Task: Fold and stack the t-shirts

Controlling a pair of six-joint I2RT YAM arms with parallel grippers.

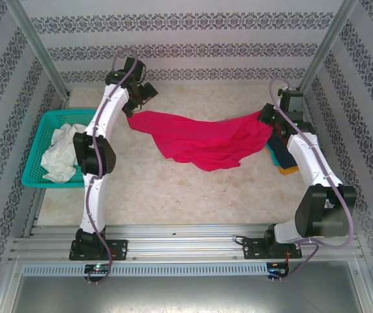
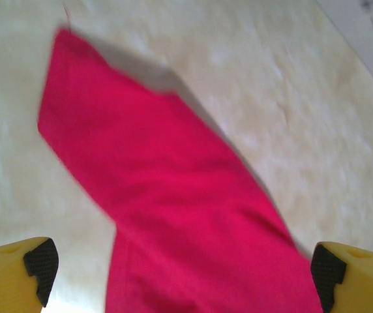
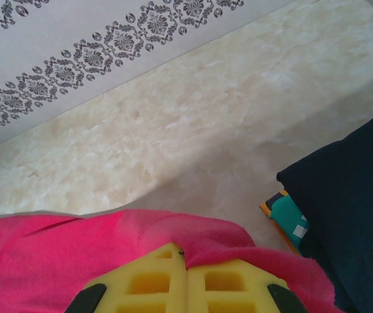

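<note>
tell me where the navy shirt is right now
Top view: the navy t-shirt lies on the right, partly hidden by the right arm, next to the pink t-shirt.

Crimson-pink t-shirt (image 1: 203,140) sprawls across the table (image 1: 173,189); white cloth (image 1: 59,153) fills teal basket (image 1: 51,119)

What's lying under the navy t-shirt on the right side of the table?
Edges of a teal cloth and a yellow-orange t-shirt peek out beneath the navy t-shirt. The rest is covered, so whether anything else lies below cannot be told.
</note>
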